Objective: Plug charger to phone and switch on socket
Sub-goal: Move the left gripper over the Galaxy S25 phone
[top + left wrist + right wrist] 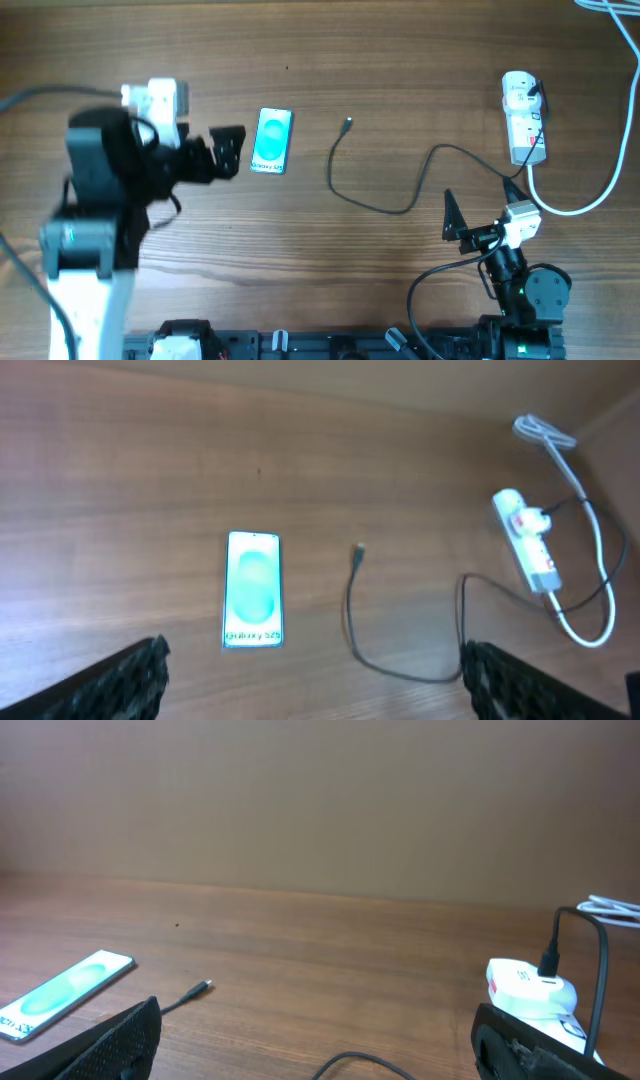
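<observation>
Hovering beside the phone (272, 141), the left claw (232, 150) gapes wide, probably to steady it. The charger (380, 207) lies loose on the bench (400, 60), its tip near the phone. The right claw (452, 224), also wide and empty, sits short of the socket (523, 118).

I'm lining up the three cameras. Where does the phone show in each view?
Overhead: phone lies left of centre, screen up.
Left wrist: phone is lower left of centre.
Right wrist: phone is at the bottom left edge.
Shared landmark: the charger's plug tip, just right of it in every view.
</observation>
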Robot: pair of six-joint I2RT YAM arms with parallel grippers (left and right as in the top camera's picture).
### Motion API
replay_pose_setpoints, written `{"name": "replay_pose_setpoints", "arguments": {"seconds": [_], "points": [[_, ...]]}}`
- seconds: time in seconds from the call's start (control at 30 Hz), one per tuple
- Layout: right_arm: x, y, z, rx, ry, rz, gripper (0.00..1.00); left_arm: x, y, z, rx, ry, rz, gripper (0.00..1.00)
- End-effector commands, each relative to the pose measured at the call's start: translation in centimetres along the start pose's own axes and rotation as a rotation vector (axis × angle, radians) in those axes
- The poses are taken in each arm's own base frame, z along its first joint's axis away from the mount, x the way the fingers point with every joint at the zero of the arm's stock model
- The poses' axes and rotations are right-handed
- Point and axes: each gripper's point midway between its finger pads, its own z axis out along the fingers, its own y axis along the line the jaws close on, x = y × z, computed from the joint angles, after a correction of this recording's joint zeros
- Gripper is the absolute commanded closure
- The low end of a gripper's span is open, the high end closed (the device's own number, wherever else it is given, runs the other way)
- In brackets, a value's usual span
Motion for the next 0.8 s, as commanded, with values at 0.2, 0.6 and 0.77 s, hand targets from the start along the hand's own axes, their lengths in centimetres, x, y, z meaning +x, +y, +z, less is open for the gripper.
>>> {"name": "replay_pose_setpoints", "arguments": {"seconds": [0.2,0.6,0.77], "points": [[0.0,-0.1,0.0,0.008,-0.002,-0.013,0.00,-0.8,0.8,6.7,-0.120,0.387,0.004,0.00],[0.0,-0.1,0.0,0.008,-0.002,-0.013,0.00,4.2,3.2,17.4,-0.119,0.604,-0.029,0.00],[0.0,-0.1,0.0,0.008,-0.002,-0.013,0.00,6.8,4.7,19.8,-0.219,0.686,0.023,0.00]]}}
